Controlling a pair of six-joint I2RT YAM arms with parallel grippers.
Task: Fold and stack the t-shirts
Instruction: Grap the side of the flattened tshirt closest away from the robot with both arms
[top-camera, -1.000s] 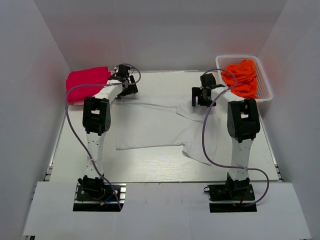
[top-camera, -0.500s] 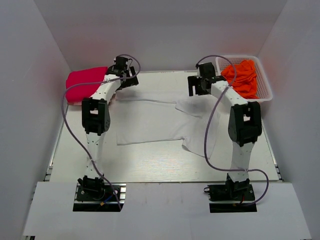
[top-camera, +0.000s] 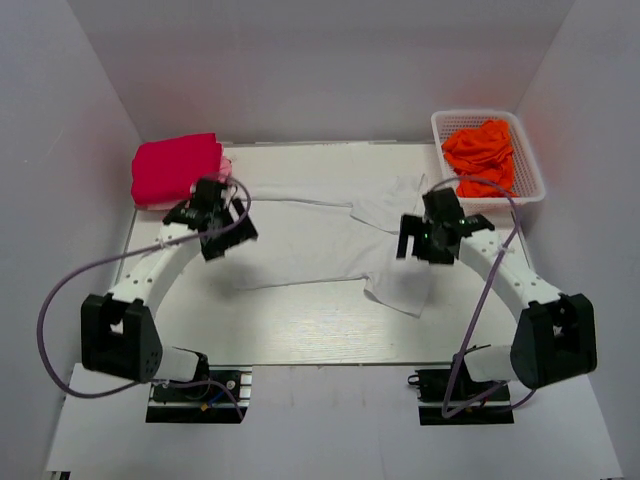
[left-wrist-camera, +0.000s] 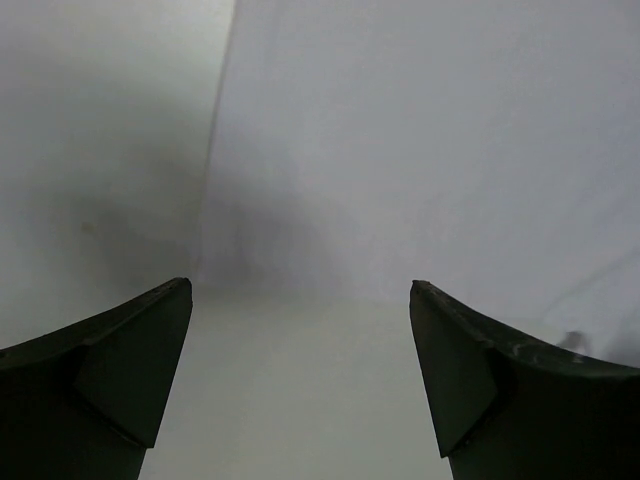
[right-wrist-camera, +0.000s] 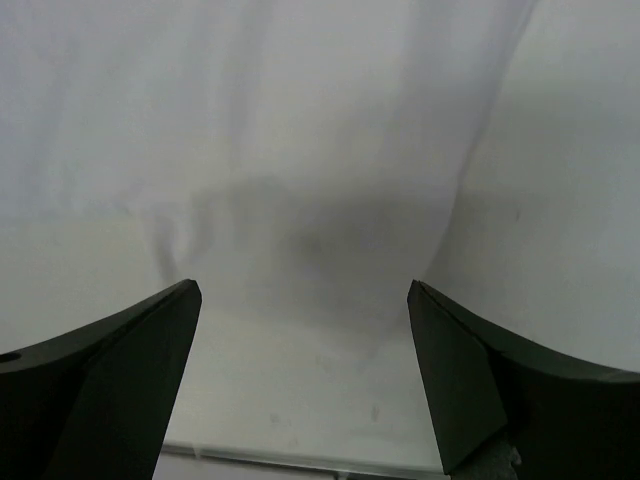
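Note:
A white t-shirt (top-camera: 310, 245) lies on the table with its far side and sleeve folded over, the other sleeve (top-camera: 402, 288) pointing to the near right. My left gripper (top-camera: 222, 226) is open and empty over the shirt's left edge; its wrist view shows white cloth (left-wrist-camera: 440, 150) beside bare table between the open fingers (left-wrist-camera: 140, 360). My right gripper (top-camera: 428, 240) is open and empty over the shirt's right part, with cloth (right-wrist-camera: 300, 130) below its fingers (right-wrist-camera: 470, 380). A folded crimson-pink shirt (top-camera: 175, 168) with a paler pink one (top-camera: 226, 163) at its edge lies at the far left. Orange shirts (top-camera: 482, 152) fill the basket.
The white plastic lattice basket (top-camera: 530, 185) stands at the far right corner. White walls enclose the table (top-camera: 300, 330) on three sides. Both arms lie low with elbows out to the sides, and purple cables loop beside them.
Both grippers have moved from the shirt's far edge back toward the near side. The arms have swung low and outward. The shirt's far edge now lies slightly farther back.

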